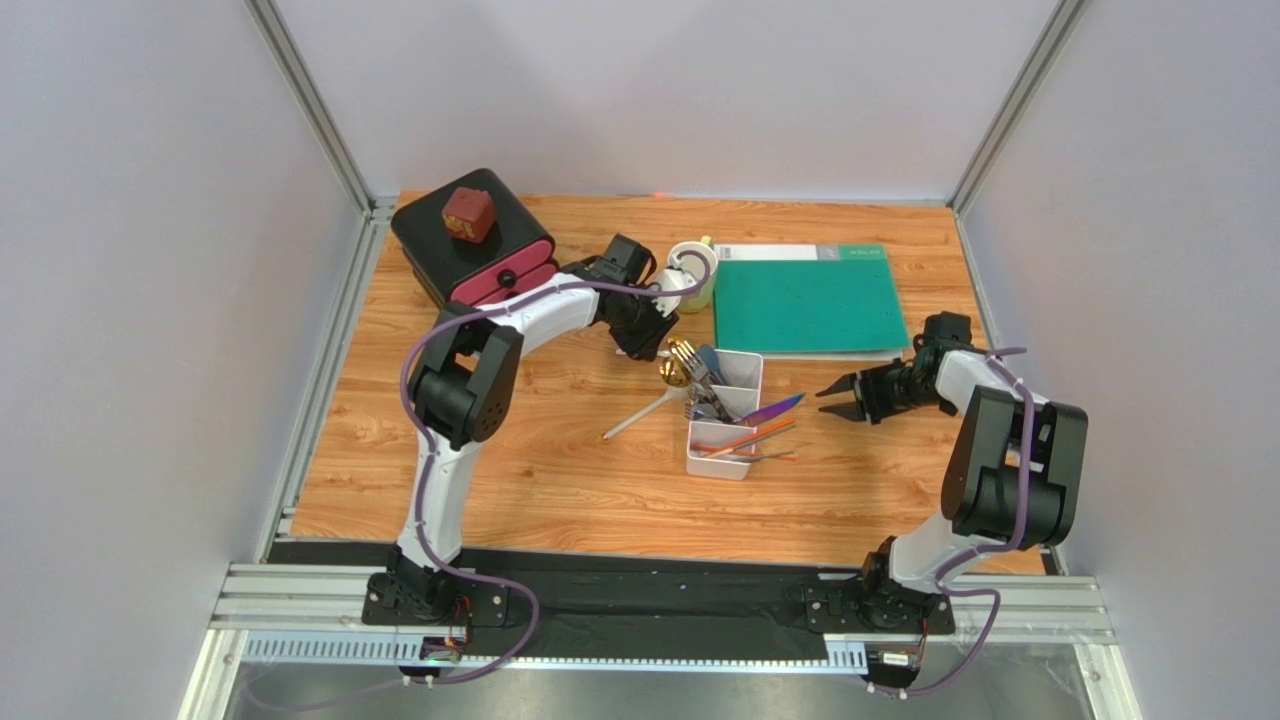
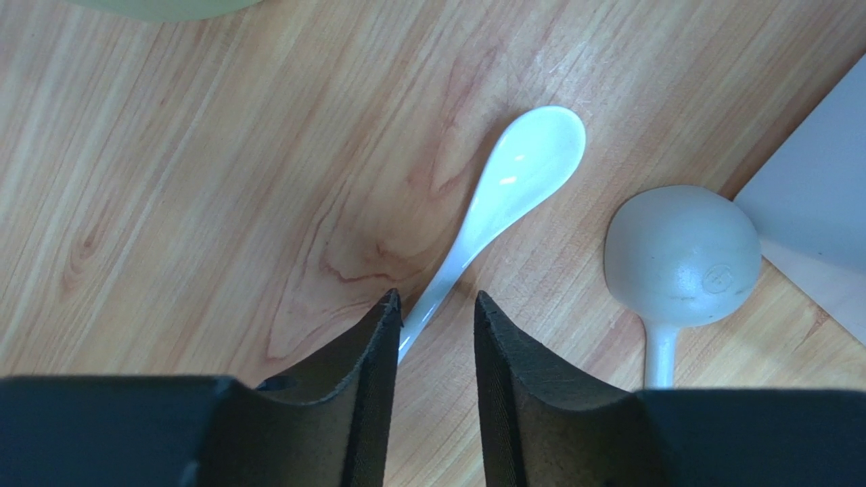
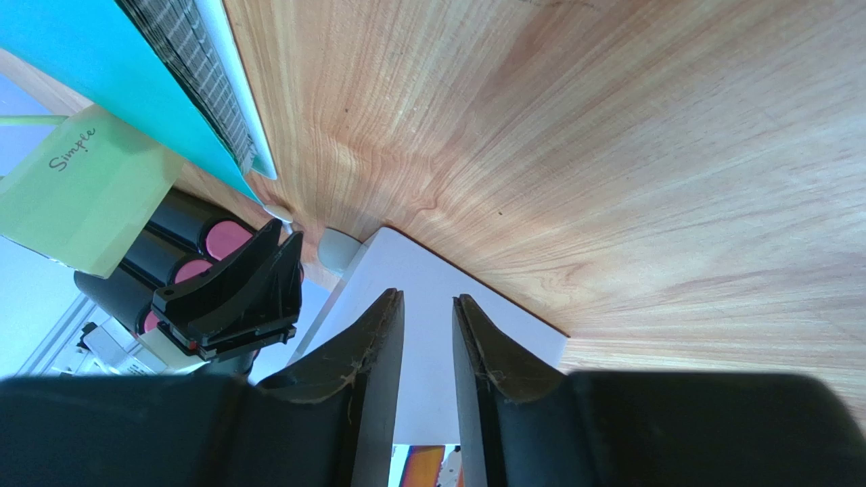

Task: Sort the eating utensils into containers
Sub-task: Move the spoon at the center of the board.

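A white divided tray point(image 1: 742, 360) holds silver forks point(image 1: 684, 360), an iridescent purple utensil point(image 1: 774, 408) and orange-brown sticks point(image 1: 751, 440). A white spoon point(image 1: 639, 417) lies on the wood left of the tray. In the left wrist view the white spoon point(image 2: 513, 178) points bowl-away, and its handle runs under the left fingertip. A pale grey spoon point(image 2: 681, 254) lies beside the tray's corner point(image 2: 813, 203). My left gripper point(image 1: 658, 348) point(image 2: 435, 296) is open over the spoon's handle. My right gripper point(image 1: 831, 402) point(image 3: 427, 296) is open and empty, just right of the tray point(image 3: 447, 274).
A black box with pink drawers point(image 1: 473, 248) stands at the back left with a brown-red cube point(image 1: 469, 215) on top. A white cup point(image 1: 691, 275) and a green mat point(image 1: 809, 297) lie behind the tray. Grey walls enclose the table.
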Motion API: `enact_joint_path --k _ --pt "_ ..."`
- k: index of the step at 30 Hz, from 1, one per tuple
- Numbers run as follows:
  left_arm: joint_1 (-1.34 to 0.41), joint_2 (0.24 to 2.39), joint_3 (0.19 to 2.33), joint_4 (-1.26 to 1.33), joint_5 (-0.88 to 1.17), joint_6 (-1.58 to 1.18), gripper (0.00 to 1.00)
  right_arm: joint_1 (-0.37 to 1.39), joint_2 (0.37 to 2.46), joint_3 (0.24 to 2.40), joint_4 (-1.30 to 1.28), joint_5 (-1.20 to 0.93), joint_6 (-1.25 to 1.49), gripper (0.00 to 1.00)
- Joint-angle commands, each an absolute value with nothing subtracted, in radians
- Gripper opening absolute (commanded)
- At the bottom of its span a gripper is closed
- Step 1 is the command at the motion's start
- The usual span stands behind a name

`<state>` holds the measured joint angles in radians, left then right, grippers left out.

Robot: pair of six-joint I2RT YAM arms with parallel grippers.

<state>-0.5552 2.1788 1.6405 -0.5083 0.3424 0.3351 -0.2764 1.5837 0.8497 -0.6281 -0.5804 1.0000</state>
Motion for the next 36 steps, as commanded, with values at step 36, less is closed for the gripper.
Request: enact_joint_path --k 36 --pt "-0.563 1.835 1.385 -0.681 0.21 0.04 0.0 -0.275 1.511 0.801 -0.506 -0.643 1.092 0.29"
